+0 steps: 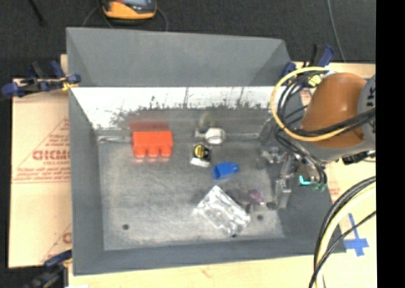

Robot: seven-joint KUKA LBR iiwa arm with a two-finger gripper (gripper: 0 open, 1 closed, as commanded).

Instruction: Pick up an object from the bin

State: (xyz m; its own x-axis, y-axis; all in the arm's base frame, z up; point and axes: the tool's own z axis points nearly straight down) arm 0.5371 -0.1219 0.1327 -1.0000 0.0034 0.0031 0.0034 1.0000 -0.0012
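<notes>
Near the right wall of the bin (145, 207), the gripper (277, 199) hung low over the floor, pointing down, with the arm (297, 160) reaching in from the right. The orange cover (332, 106) sat on the wrist above it, ringed by looped cables (285, 122). Whether the gripper was spread or pressed together could not be told, nor whether it touched the floor.

Just to its left lay a small purple bit (255, 195), the nearest thing to it, close by but seemingly apart from it. Whether the gripper was over that bit or only beside it could not be told.

Left of the purple bit, a crumpled clear bag (221, 212) lay toward the front of the floor. Behind the bag, near the middle of the bin, sat a blue piece (225, 170). Farther back and a little left were a yellow-and-black thing (201, 151) and, behind it near the back wall, a round silver cap (214, 135). An orange block (152, 144) with three rounded lobes on its front edge stood well apart from the gripper, at the back left.
</notes>
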